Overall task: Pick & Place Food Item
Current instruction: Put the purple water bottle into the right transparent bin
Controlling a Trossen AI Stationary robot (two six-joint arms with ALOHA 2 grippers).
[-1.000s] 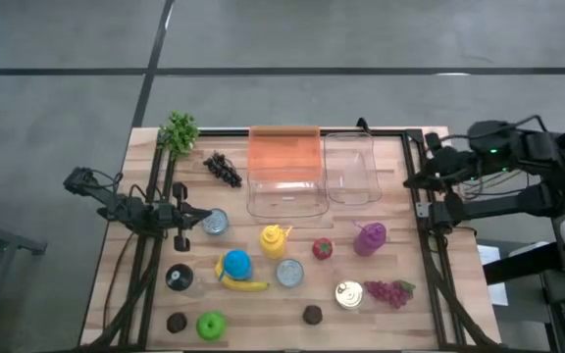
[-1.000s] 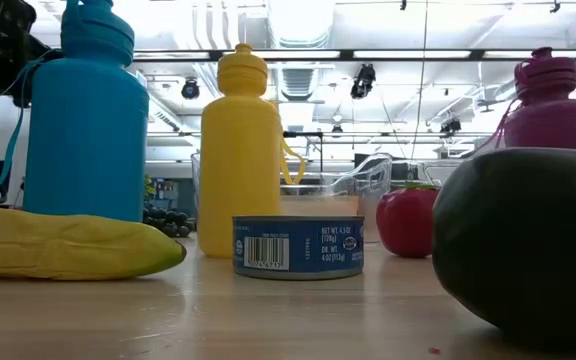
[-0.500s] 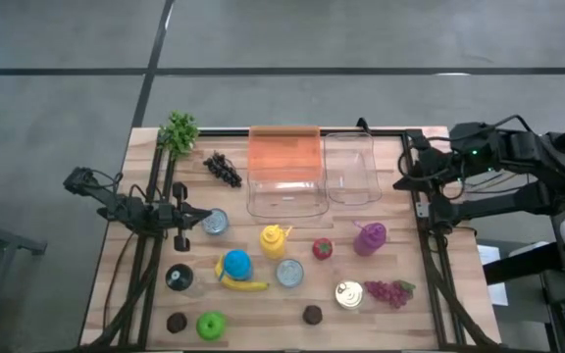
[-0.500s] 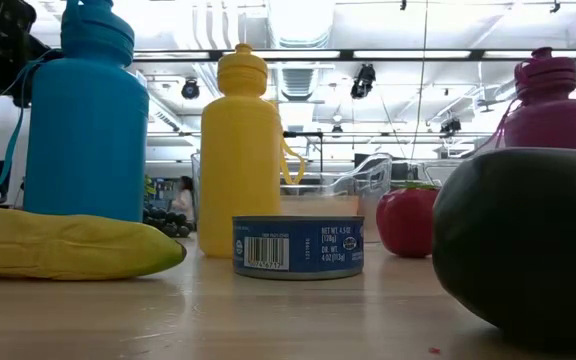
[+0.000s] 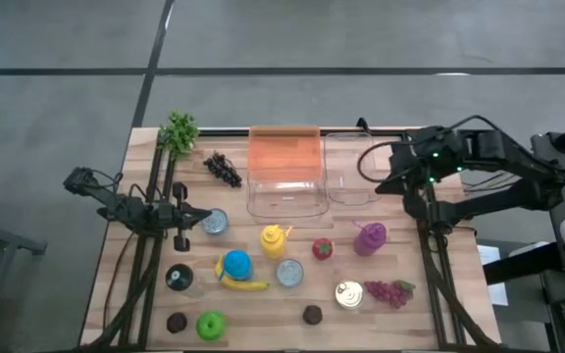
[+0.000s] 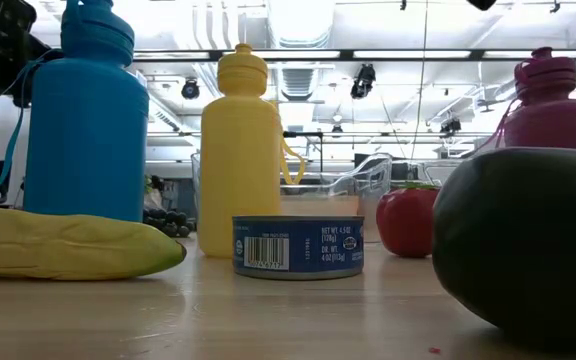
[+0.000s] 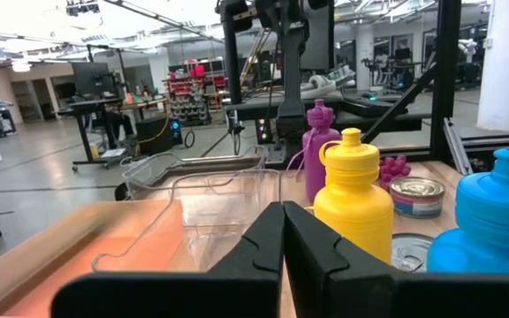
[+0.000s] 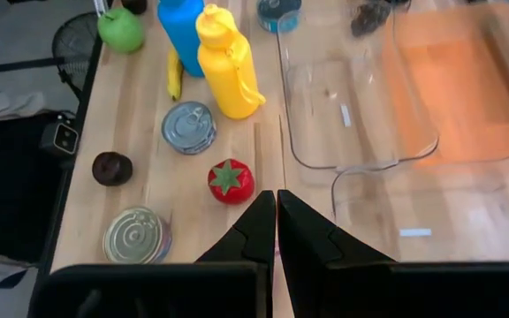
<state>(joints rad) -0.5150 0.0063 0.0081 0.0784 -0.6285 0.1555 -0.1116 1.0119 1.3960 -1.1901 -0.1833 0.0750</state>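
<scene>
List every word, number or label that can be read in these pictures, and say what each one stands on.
"NET WT. 4.5 OZ (128g)" and below it "4 OZ (113g)": on the blue label of the tuna can in the low view, only partly sharp.
Barcode: on the same label, its digits too small to read.
Yellow bottle, blue bottle, purple bottle: no text.
Can lids in the other views: nothing readable.

In the low view the dark round fruit (image 6: 533,235) is cut off at the edge, hiding the lower part of the purple bottle (image 6: 553,95).
</scene>
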